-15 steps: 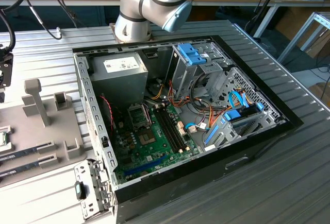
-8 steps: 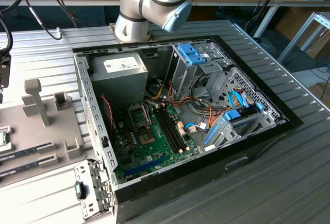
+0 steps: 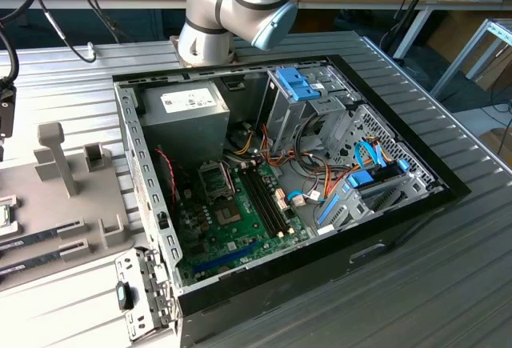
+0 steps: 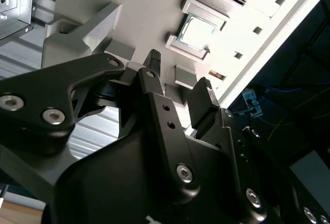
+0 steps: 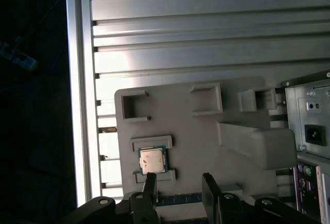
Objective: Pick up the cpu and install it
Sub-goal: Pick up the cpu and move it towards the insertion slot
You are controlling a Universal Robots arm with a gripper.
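The cpu point(image 5: 152, 159), a small square chip with a silver top and a thin green rim, lies flat between two low grey brackets on a grey fixture plate point(image 5: 185, 126). It also shows in the second wrist view as the cpu point(image 4: 198, 32). My gripper point(image 5: 179, 188) hovers above the plate, open, with nothing between its black fingers point(image 4: 153, 59). One fingertip is close to the chip's edge; the other stands off to the side over bare plate. In the exterior view the green motherboard point(image 3: 232, 220) lies inside the open computer case, with its silver socket frame point(image 3: 214, 180).
A raised grey block point(image 5: 258, 144) and several empty grey pockets point(image 5: 206, 99) stand on the fixture plate. The open case point(image 3: 384, 204) holds a power supply point(image 3: 188, 116), drive cages and cables. A ribbed aluminium table point(image 5: 206, 38) ends in an edge point(image 5: 82, 105) near the plate.
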